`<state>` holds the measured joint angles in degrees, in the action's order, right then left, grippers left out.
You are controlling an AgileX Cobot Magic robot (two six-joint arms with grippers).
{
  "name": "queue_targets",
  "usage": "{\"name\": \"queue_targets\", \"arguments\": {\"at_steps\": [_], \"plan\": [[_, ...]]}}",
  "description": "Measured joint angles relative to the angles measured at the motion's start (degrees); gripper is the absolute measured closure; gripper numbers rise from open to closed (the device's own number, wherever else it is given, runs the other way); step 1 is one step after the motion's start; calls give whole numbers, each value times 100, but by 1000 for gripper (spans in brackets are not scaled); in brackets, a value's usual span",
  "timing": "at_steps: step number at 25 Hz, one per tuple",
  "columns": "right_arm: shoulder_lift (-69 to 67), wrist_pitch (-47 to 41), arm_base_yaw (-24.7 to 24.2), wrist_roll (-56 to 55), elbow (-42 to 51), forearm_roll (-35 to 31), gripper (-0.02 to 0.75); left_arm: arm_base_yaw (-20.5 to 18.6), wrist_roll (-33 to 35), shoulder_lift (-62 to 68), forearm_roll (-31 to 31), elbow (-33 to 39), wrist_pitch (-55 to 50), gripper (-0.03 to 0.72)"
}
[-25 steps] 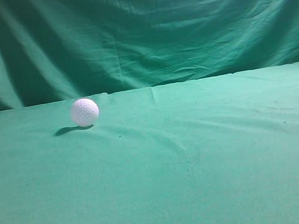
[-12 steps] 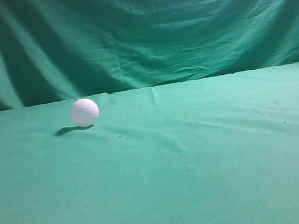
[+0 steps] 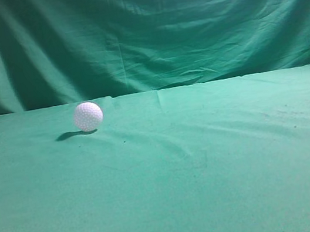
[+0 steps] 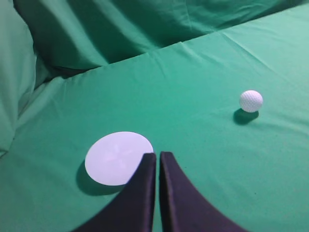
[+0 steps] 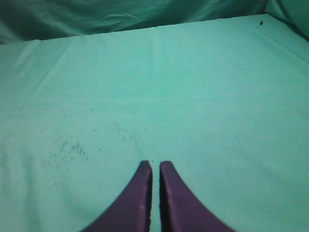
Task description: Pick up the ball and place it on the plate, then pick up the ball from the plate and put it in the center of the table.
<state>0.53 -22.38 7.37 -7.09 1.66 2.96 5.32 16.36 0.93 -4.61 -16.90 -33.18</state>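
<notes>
The white dimpled golf ball rests on the green cloth table at the far left, near the backdrop. In the left wrist view the ball lies to the upper right of my left gripper, well apart from it. A flat white round plate lies on the cloth just left of the left fingertips, partly hidden by the left finger. The left gripper is shut and empty. My right gripper is shut and empty above bare cloth. Neither gripper shows in the exterior view.
A draped green curtain hangs behind the table's far edge. Folded green cloth rises at the left of the left wrist view. Small dark specks dot the cloth in the right wrist view.
</notes>
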Motion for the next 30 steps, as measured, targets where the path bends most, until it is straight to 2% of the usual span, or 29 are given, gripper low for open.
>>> {"name": "queue_targets", "arguments": {"at_steps": [6,10,30], "plan": [[0,0,0,0,0,0,689,0,-208,-154,0,1310,1113,688],[0,0,0,0,0,0,689,0,-270,-154,0,1756,1299,688],[0,0,0,0,0,0,689,0,-282,-154,-26,1808,1317,688]]}}
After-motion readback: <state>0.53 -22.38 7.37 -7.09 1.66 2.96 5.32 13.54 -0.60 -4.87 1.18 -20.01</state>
